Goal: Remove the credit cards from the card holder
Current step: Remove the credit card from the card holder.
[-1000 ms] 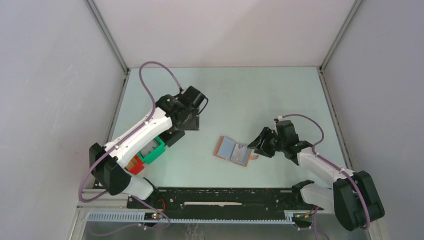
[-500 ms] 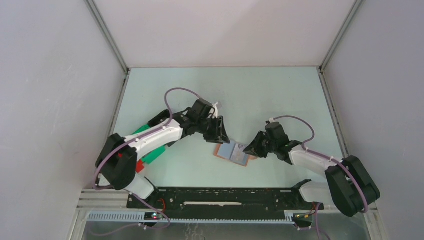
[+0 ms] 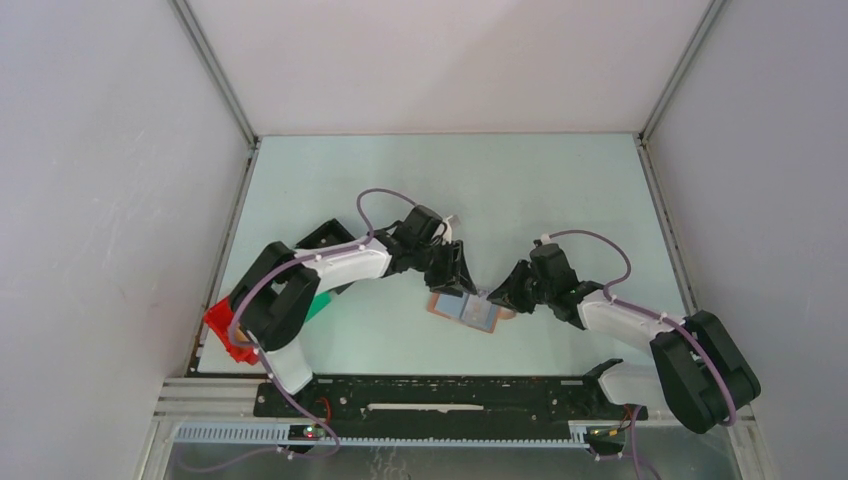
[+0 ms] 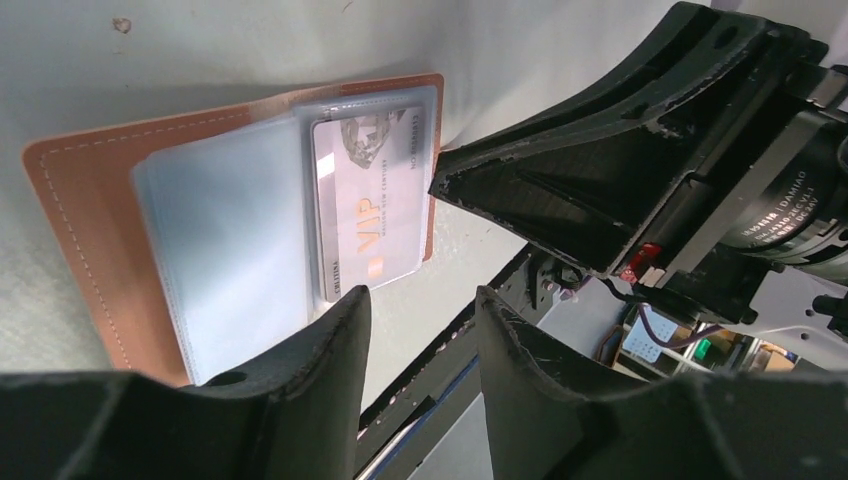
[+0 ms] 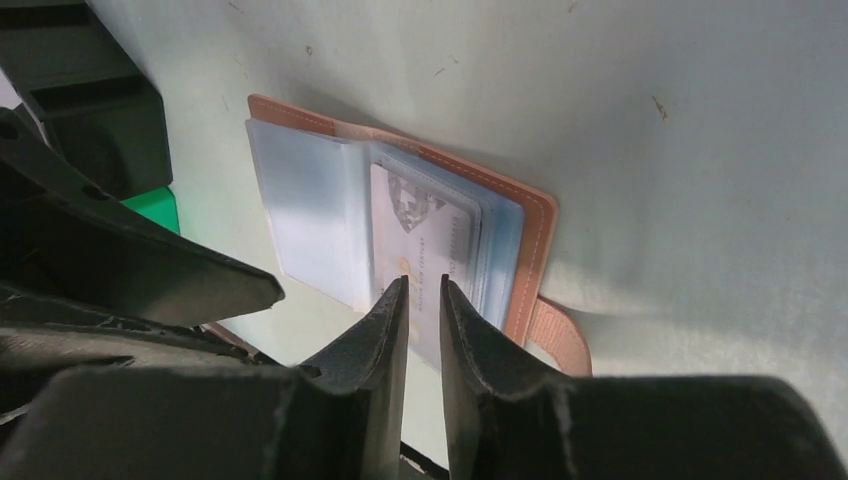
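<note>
the card holder (image 3: 465, 309) lies open mid-bench toward the near edge, with the right gripper (image 3: 494, 297) narrow-jawed and empty at the edge of a credit card (image 5: 420, 235), and the left gripper (image 3: 456, 284) half-open beside it, likely to pin it down.

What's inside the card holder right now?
The open card holder shows clear plastic sleeves; one holds a pale card printed VIP. Whether more cards sit in the sleeves stacked beneath it is hidden.

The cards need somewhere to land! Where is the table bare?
Bare: the far table up to the back wall, and the strip between card holder and black rail. Crowded: around the holder, where left claw and right claw meet.
</note>
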`<action>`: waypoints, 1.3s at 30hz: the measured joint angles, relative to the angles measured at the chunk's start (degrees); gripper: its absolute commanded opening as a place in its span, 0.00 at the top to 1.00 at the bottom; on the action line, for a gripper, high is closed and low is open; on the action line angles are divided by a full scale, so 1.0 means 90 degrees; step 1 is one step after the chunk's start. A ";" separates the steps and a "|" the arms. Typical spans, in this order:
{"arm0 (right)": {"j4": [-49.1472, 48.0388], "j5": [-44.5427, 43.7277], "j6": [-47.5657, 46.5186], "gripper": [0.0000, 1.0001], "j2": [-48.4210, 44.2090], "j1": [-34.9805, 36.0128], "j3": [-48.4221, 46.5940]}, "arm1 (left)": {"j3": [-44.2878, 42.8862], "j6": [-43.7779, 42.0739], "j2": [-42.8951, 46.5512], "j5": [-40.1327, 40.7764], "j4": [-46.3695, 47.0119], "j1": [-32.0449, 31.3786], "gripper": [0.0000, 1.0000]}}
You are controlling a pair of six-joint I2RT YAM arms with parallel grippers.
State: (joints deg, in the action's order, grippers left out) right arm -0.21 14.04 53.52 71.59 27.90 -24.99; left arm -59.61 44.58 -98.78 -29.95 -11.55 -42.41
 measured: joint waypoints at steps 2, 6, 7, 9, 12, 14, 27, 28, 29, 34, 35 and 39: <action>-0.0049 0.0002 0.0000 0.75 0.0005 0.0000 0.0000 | 0.0000 0.0002 -0.0070 -0.0027 0.0051 0.0000 0.53; -0.0160 0.0029 0.0010 0.75 0.0148 0.0000 0.0000 | 0.0015 0.0056 -0.0279 -0.0041 0.0223 0.0036 0.53; -0.0168 0.0036 0.0022 0.75 0.0192 0.0002 0.0000 | 0.0046 0.0070 -0.0330 -0.0044 0.0308 0.0049 0.53; -0.0187 0.0049 0.0049 0.75 0.0284 0.0015 0.0010 | 0.0131 0.0119 -0.0401 -0.0053 0.0418 0.0085 0.52; -0.0204 0.0051 0.0070 0.75 0.0306 0.0044 0.0017 | 0.0219 0.0124 -0.0469 -0.0056 0.0474 0.0126 0.51; -0.0204 0.0046 0.0070 0.75 0.0306 0.0053 0.0017 | 0.0253 0.0124 -0.0517 -0.0058 0.0525 0.0146 0.51; -0.0216 -0.0002 0.0095 0.75 0.0194 0.0053 0.0138 | 0.0459 0.0175 -0.0721 -0.0202 0.0855 0.0233 0.53; -0.0226 0.0000 0.0095 0.75 0.0194 0.0053 0.0143 | 0.0461 0.0177 -0.0731 -0.0206 0.0865 0.0233 0.53; -0.0238 0.0002 0.0095 0.75 0.0194 0.0056 0.0146 | 0.0461 0.0182 -0.0743 -0.0211 0.0879 0.0233 0.53; -0.0279 0.0015 0.0095 0.75 0.0209 0.0078 0.0146 | 0.0466 0.0223 -0.0814 -0.0250 0.0969 0.0233 0.54; -0.0294 0.0022 0.0095 0.75 0.0216 0.0078 0.0146 | 0.0476 0.0226 -0.0821 -0.0257 0.1003 0.0233 0.54; -0.0432 0.0097 0.0097 0.75 0.0330 0.0078 0.0146 | 0.0505 0.0231 -0.0823 -0.0265 0.1086 0.0233 0.55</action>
State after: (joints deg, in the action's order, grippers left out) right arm -4.10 14.92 54.39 74.56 28.60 -23.68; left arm -55.07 46.65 -106.19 -32.34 -1.78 -40.32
